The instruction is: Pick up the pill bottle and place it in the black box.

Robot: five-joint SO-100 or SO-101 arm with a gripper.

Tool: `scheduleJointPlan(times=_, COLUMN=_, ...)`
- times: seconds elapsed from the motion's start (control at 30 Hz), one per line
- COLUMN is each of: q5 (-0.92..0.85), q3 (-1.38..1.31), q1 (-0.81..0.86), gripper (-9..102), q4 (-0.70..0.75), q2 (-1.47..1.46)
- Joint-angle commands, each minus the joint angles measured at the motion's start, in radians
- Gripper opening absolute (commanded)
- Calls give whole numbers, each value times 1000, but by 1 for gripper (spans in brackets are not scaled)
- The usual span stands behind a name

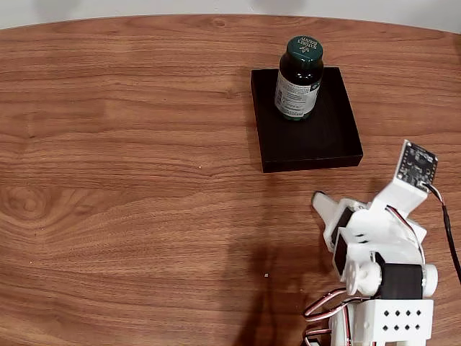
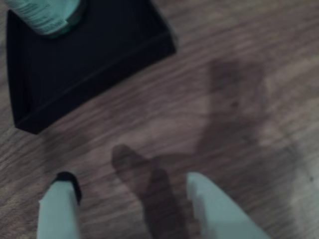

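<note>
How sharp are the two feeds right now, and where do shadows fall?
Fixed view: crisp, even light, the arm's soft shadow on the table. Wrist view: blurred and dim; the pill bottle is a smear, gripper shadow dark on the wood beside the black box.

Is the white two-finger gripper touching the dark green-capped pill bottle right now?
Apart. In the wrist view the gripper hangs open over bare wood, while the pill bottle stands in the shallow black box, well clear of both fingers.
</note>
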Motion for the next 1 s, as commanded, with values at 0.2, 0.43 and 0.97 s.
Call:
scheduleJointPlan(times=0.2, q5=-64, q3=-17, q1=-57, gripper=11, q4=158, q2=58)
scheduleJointPlan(times=0.43, q5=-94, q3=-17, q1=-101, gripper=3, q4=218, q2=69)
scheduleJointPlan(times=0.97, q5=-58, q3=-17, q1=-143, gripper=0, q4=367, q2=95)
